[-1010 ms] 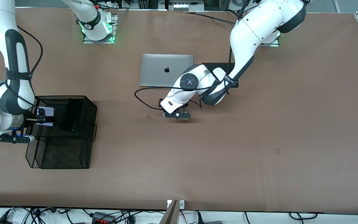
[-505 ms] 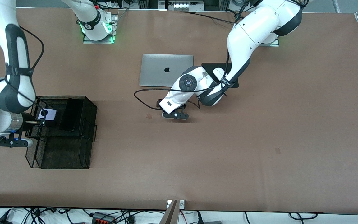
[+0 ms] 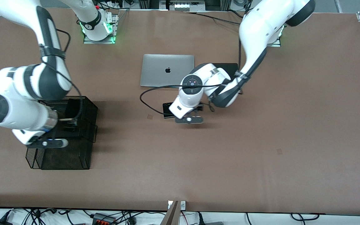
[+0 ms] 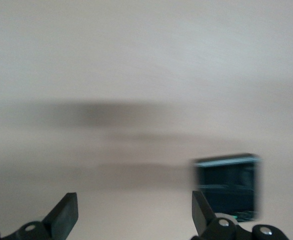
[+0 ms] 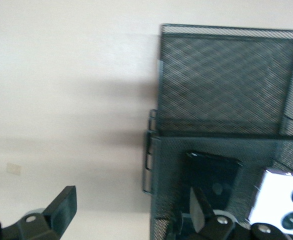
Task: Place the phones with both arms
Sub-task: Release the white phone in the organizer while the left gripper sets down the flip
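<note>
The small black flip phone [image 3: 167, 110] lies on the table nearer the front camera than the laptop; it shows in the left wrist view [image 4: 229, 185] beside one finger. My left gripper [image 3: 186, 114] [image 4: 133, 215] is open and empty, just off the phone toward the left arm's end. The lilac-white phone [image 5: 281, 209] and the long black slab [image 5: 211, 177] [image 3: 73, 107] are in the black mesh organizer [image 3: 64, 156] [image 5: 226, 75]. My right gripper [image 3: 72, 122] [image 5: 131, 210] is open and empty over the organizer's wall. In the front view the right arm hides the lilac-white phone.
A shut silver laptop [image 3: 167, 74] lies mid-table toward the robots' bases. A black mouse pad [image 3: 228, 66] beside it is mostly hidden by the left arm; the mouse is hidden. A black cable [image 3: 145, 100] loops from the left wrist.
My right gripper let go of the lilac-white phone in the organizer and swung toward the left arm's end. My left gripper shifted off the black flip phone, which now shows on the table.
</note>
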Robot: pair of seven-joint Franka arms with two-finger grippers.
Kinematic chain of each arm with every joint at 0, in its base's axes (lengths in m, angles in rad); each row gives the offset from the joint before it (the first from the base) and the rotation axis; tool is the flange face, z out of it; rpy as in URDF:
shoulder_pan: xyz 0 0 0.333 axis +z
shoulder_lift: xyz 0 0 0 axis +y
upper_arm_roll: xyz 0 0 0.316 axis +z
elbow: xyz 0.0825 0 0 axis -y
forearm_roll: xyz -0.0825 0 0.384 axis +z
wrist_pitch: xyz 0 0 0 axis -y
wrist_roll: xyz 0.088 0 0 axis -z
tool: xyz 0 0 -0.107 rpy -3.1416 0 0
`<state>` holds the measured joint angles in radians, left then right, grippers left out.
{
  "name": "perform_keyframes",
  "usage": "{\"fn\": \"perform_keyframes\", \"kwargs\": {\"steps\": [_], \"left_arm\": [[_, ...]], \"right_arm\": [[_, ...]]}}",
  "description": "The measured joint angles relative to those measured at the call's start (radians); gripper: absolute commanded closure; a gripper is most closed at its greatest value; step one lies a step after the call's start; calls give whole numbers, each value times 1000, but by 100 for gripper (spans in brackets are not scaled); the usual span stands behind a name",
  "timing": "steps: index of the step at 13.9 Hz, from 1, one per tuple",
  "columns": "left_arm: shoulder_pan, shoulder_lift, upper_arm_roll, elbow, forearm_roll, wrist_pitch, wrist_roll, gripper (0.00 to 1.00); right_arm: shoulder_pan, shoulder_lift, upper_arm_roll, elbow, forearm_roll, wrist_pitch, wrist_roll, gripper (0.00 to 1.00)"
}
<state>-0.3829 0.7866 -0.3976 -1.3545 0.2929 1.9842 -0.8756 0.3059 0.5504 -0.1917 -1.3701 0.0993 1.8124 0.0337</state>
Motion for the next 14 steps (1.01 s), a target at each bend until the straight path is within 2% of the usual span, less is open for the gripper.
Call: {"fn": "perform_keyframes", "kwargs": {"steps": [2,4,7,10,12,14], "left_arm": [[25,-52,15,-1,65,-164,0,0],[72,-82,21,-2,95,-261,36,0],[197,-130,24,-2,100,-297,238,0],[317,-210,19,-2,98,-321,401,0],[372,-276,16,-2,43,-362,488,0],[430,-349,15,-2,-60,-396,560,0]], "right_arm": [[50,28,2,-2,0,37,-1,0],[113,54,4,-2,2,76,0,0],[205,91,10,-3,78,136,5,0],[291,142,13,-3,102,227,35,0],[347,182,16,-4,102,305,104,0],[406,224,17,-4,102,378,172,0]]}}
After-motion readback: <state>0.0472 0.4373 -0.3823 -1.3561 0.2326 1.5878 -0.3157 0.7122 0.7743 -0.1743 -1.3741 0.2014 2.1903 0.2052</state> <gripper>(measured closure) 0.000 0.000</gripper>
